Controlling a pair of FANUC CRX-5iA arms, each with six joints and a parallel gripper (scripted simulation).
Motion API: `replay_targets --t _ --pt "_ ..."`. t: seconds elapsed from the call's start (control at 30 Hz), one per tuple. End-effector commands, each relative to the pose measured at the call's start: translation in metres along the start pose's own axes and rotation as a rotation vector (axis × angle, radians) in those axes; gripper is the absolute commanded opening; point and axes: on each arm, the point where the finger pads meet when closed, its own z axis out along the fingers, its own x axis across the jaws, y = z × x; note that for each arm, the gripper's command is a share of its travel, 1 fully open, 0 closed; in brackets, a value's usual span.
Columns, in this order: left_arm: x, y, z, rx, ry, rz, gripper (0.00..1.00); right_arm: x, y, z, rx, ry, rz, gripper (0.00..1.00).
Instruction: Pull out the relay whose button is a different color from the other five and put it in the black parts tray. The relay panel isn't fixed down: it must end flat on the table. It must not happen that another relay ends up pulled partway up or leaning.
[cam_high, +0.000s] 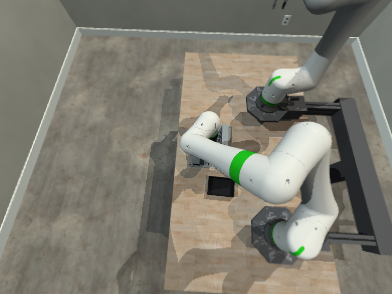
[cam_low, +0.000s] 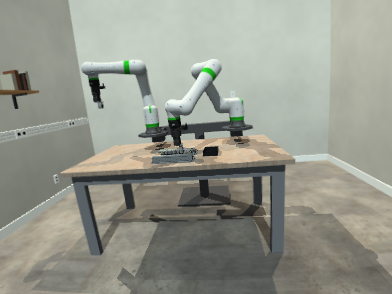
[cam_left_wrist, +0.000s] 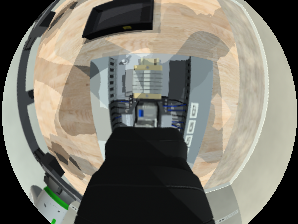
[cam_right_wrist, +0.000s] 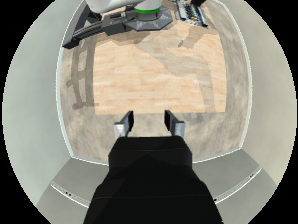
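Left wrist view shows what the top view hides under the arm: the left gripper (cam_low: 177, 144) (cam_left_wrist: 147, 108) is closed on a relay (cam_left_wrist: 141, 114) with a blue button, over the panel (cam_low: 172, 159) (cam_left_wrist: 201, 95) (cam_right_wrist: 191, 14). Whether the relay has left its seat, I can't tell. Just beyond it sit pale terminal blocks (cam_left_wrist: 147, 80), with blue wires (cam_left_wrist: 174, 107) near the relay. The tray (cam_high: 220, 195) (cam_low: 211, 151) (cam_left_wrist: 119, 30) lies apart from the panel, on the table (cam_high: 200, 260) (cam_low: 115, 157) (cam_left_wrist: 65, 50) (cam_right_wrist: 150, 75). Right wrist view alone makes plain that the right gripper (cam_low: 100, 105) (cam_right_wrist: 149, 116) is spread wide, nothing between its fingers.
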Motion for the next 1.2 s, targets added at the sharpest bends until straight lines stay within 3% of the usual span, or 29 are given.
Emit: replay_targets --t 0.0,1.17 --pt "0.0002 0.0007 -0.001 -0.002 0.001 0.0 0.0 -0.0001 0.0002 -0.0009 -0.002 0.0 0.0 1.0" --pt "-0.0013 0.0007 -0.0012 -0.002 0.06 0.0 0.0 -0.0001 0.0002 -0.0009 -0.002 0.0 0.0 1.0"
